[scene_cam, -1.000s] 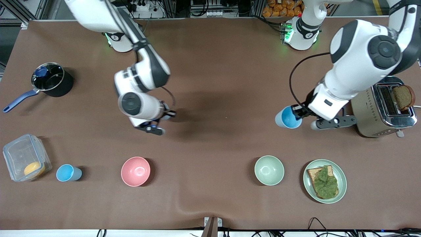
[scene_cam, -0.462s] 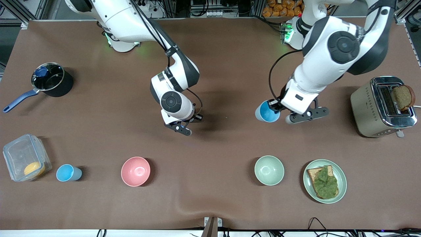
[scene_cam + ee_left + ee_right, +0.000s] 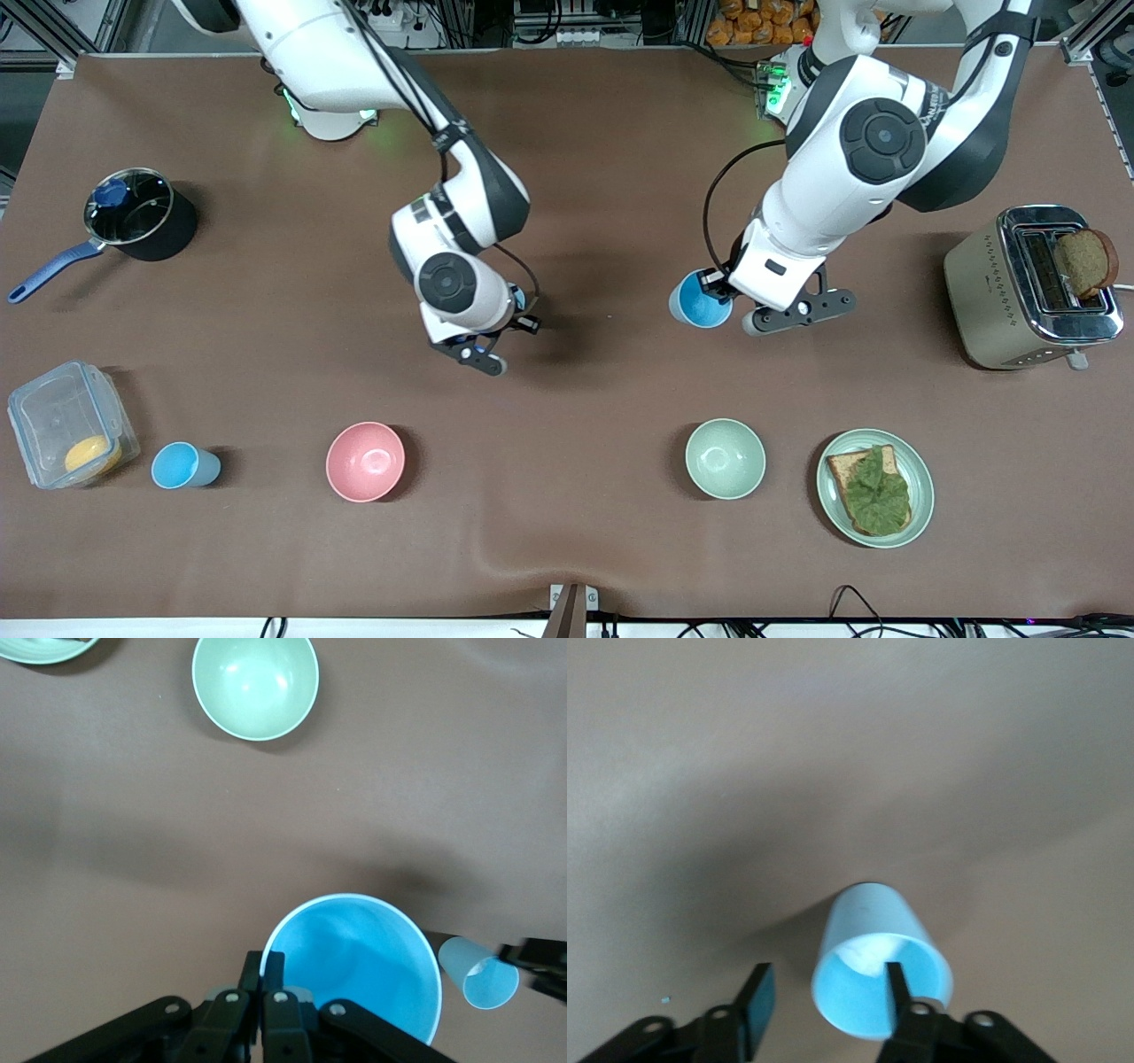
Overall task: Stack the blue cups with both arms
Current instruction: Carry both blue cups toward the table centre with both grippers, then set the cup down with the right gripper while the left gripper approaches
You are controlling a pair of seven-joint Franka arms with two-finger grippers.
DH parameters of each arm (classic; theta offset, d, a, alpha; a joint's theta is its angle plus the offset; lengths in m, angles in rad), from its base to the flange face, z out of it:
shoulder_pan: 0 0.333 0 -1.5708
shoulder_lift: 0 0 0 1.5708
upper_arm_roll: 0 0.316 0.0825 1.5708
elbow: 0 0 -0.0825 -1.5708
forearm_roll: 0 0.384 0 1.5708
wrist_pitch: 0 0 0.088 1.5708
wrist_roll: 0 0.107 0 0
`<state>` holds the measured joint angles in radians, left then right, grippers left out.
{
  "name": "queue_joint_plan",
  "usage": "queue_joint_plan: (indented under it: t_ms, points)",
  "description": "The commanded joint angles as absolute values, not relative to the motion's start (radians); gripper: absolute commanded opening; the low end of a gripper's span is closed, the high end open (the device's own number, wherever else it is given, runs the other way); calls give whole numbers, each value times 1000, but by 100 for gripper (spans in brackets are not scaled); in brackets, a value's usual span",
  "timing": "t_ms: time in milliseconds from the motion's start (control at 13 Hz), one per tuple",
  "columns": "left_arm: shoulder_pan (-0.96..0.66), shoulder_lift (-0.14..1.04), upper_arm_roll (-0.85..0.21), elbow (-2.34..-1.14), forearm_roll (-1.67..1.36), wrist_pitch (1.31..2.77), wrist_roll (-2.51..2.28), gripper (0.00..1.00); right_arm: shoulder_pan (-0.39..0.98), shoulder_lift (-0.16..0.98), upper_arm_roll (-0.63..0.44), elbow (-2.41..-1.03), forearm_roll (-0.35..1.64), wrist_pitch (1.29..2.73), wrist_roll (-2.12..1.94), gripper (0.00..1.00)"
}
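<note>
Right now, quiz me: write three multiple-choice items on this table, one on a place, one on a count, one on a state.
1. The table cup stands beside: A the container; B the toaster; C the pot.
2. Blue cups in all: A one; B two; C three.
3. The left gripper is: A open; B shut on a cup; C shut on a bowl.
Answers: 1 A, they stand side by side at the right arm's end. 2 C, the table cup, the left cup, and the right cup under the right gripper. 3 B, it pinches the left cup's rim above bare table.
</note>
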<state>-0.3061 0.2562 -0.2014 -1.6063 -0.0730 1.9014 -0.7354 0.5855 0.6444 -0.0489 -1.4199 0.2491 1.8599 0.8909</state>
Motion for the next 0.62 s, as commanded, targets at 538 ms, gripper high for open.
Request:
queue_joint_plan:
  t_ms: [538]
  points:
    - [-576,472,-183,-1404,-57,2040,-1219,0,160,422,-41,-1391,81,1473,225,100]
